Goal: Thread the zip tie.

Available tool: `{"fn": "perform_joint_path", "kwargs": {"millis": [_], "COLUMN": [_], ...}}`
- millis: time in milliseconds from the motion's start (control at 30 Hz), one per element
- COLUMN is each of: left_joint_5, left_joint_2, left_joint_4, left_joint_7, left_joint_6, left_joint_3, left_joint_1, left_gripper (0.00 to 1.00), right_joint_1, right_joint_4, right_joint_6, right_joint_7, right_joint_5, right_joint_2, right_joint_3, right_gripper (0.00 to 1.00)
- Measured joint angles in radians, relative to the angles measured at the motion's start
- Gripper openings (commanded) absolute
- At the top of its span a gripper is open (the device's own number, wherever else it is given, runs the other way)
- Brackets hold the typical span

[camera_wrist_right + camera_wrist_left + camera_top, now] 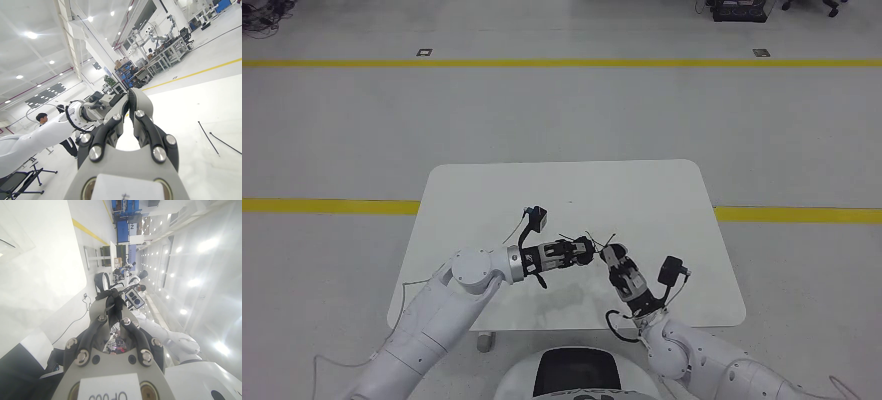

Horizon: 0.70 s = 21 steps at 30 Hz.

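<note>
Both grippers meet above the front middle of the white table [662,190]. My left gripper [585,250] is shut on a black zip tie [105,294], whose dark end bunches at the fingertips [113,298]. My right gripper [608,256] sits just beside it, its fingers [132,98] pressed together on a thin black strip at their tips. In the right wrist view, the left gripper [105,106] lies directly behind the right one's fingertips. Short black strands [594,238] stick out between the two grippers in the top view.
Two loose black zip ties [208,136] [225,142] lie on the table near the right gripper. A yellow floor line [332,206] runs behind the table. The table's far half is bare white surface.
</note>
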Motion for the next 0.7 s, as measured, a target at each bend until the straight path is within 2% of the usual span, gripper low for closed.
{"fn": "perform_joint_path", "kwargs": {"millis": [467,500,533,567,600,700], "left_joint_5": [0.000,0.000,0.000,0.000,0.000,0.000], "left_joint_2": [0.000,0.000,0.000,0.000,0.000,0.000], "left_joint_4": [0.000,0.000,0.000,0.000,0.000,0.000], "left_joint_7": [0.000,0.000,0.000,0.000,0.000,0.000], "left_joint_6": [0.000,0.000,0.000,0.000,0.000,0.000], "left_joint_3": [0.000,0.000,0.000,0.000,0.000,0.000], "left_joint_1": [0.000,0.000,0.000,0.000,0.000,0.000], "left_gripper": [0.00,0.00,0.00,0.00,0.00,0.00], "right_joint_1": [0.013,0.013,0.013,0.013,0.013,0.013], "right_joint_4": [0.010,0.010,0.010,0.010,0.008,0.006], "right_joint_6": [0.000,0.000,0.000,0.000,0.000,0.000], "right_joint_7": [-0.014,-0.016,-0.019,-0.021,-0.024,-0.033], "right_joint_5": [0.008,0.009,0.009,0.010,0.012,0.016], "right_joint_2": [-0.001,0.000,0.000,0.001,0.001,0.005], "right_joint_3": [-0.024,-0.026,-0.027,-0.028,-0.029,-0.029], "right_gripper": [0.00,0.09,0.29,0.84,1.00,1.00]}}
